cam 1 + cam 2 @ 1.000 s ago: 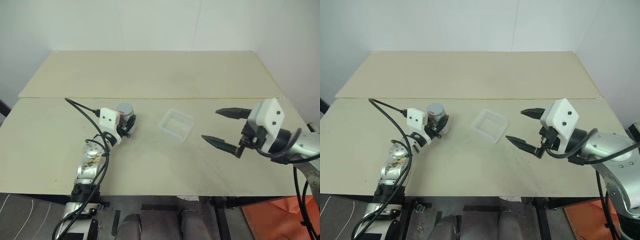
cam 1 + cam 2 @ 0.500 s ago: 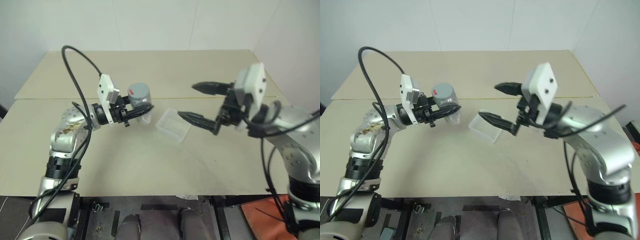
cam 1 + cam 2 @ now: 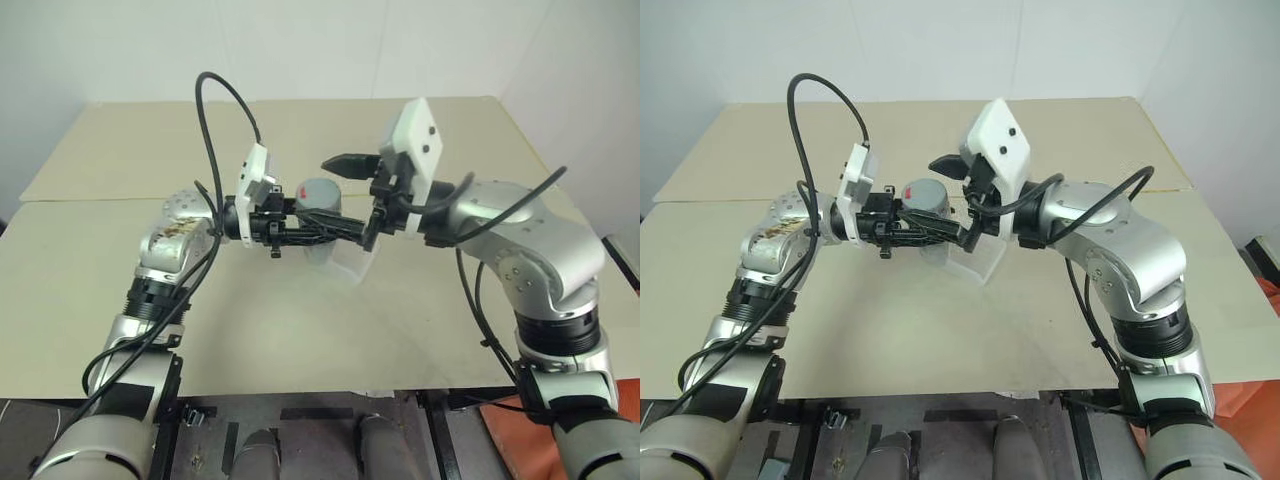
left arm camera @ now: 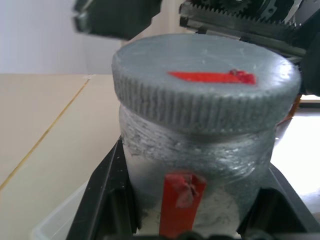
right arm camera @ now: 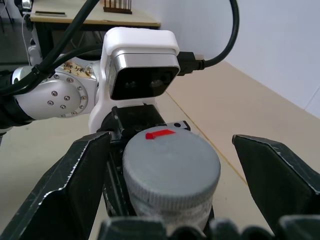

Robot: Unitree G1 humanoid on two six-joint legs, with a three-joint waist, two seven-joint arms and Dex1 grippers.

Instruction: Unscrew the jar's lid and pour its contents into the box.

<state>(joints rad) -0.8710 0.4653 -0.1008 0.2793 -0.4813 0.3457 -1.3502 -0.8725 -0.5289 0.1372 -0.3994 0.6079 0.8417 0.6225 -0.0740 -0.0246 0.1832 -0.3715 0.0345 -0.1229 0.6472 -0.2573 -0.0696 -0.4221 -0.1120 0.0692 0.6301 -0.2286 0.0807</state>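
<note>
Both grippers meet above the middle of the table [image 3: 120, 310]. Its left gripper [image 3: 318, 233] is clamped on the jar [image 3: 322, 200], gripping the body low down with a finger on each side, so the jar hangs in the air over the near part of the box [image 3: 350, 265]. Facing it, the right gripper [image 5: 165, 200] has its jaws spread wide on either side of the lid [image 5: 171, 162] without touching it. The jar looks like a small, rigid container, probably light and unlikely to dent under a firm squeeze, though its silvery wall may be slick, so the low hold on the body seems sensible. The lid has a ribbed edge, which should give the black fingers purchase; that rim is the natural place for the right gripper to close before twisting. The contents are hidden inside the closed jar, so their number cannot be told. The box, a clear thin-walled tray, appears light enough to slide if bumped. Counted: one jar, one lid, one box, two grippers. Farther off, the tabletop runs back to a pale wall [image 3: 300, 45].
</note>
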